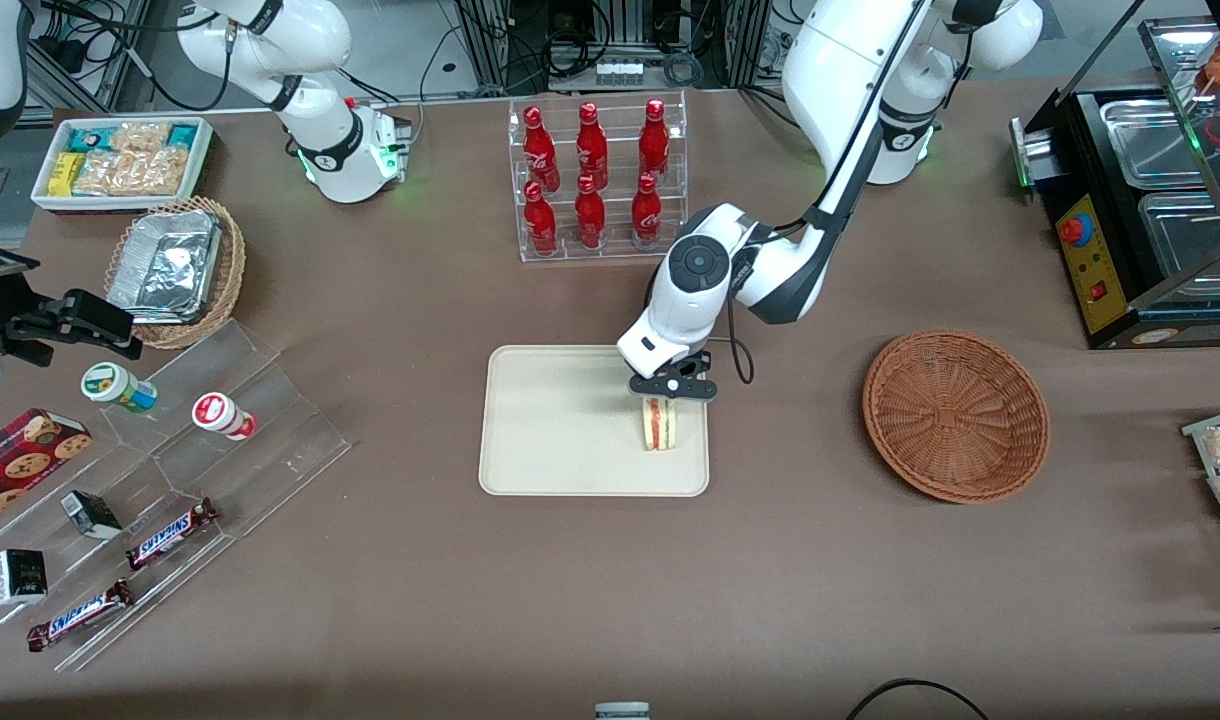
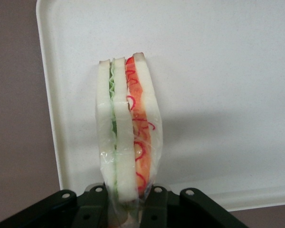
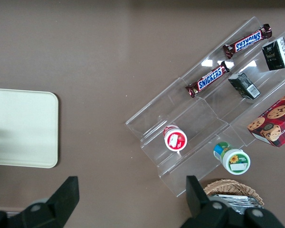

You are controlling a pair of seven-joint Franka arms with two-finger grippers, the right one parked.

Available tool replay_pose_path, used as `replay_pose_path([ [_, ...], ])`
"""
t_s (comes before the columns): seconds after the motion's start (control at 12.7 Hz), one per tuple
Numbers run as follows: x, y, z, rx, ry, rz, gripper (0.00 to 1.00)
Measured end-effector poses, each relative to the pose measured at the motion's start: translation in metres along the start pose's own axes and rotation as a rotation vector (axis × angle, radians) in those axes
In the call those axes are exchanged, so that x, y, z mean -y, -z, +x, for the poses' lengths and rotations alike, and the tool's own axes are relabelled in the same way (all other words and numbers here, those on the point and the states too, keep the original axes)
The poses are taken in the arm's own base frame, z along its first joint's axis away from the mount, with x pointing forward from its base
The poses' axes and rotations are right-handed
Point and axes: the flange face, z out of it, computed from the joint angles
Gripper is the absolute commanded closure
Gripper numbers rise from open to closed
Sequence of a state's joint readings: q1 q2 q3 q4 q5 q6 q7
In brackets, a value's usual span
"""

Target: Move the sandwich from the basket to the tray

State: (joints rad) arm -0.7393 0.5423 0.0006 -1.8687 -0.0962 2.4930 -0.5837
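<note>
The sandwich (image 1: 660, 424), a plastic-wrapped wedge of pale bread with red-orange and green filling, stands on edge over the cream tray (image 1: 530, 430), near the tray's edge toward the working arm's end. My left gripper (image 1: 672, 392) is directly above it, shut on it. In the left wrist view the sandwich (image 2: 128, 128) rises from between the two black fingers (image 2: 96, 205), which press its wrap on both sides, with the tray (image 2: 218, 71) beneath it. Whether it rests on the tray I cannot tell. The reddish-brown basket (image 1: 955, 415) lies empty toward the working arm's end.
A clear rack of red bottles (image 1: 595, 180) stands just farther from the front camera than the tray. A stepped acrylic stand (image 1: 170, 470) with snack bars and cups, a tan basket of foil containers (image 1: 175, 270) and a white snack bin (image 1: 120, 160) lie toward the parked arm's end. A black machine (image 1: 1140, 200) stands at the working arm's end.
</note>
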Motion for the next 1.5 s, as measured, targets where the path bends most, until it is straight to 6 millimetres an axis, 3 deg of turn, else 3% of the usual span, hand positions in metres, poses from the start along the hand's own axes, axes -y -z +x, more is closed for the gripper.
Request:
replay_pose_path([
  [0.24,0.000,-0.001,0.000,0.000,-0.003,0.000,0.01],
  [0.63,0.001,-0.006,0.000,0.005,-0.004,0.004,0.00],
  [0.87,-0.005,0.008,0.005,0.013,0.011,0.005,0.00],
  [1.18,-0.014,0.072,0.012,0.040,0.047,0.015,0.00],
  [1.34,-0.011,0.118,0.011,0.041,0.076,0.013,0.00],
  [1.5,0.002,0.178,0.007,0.042,0.092,0.030,0.00],
])
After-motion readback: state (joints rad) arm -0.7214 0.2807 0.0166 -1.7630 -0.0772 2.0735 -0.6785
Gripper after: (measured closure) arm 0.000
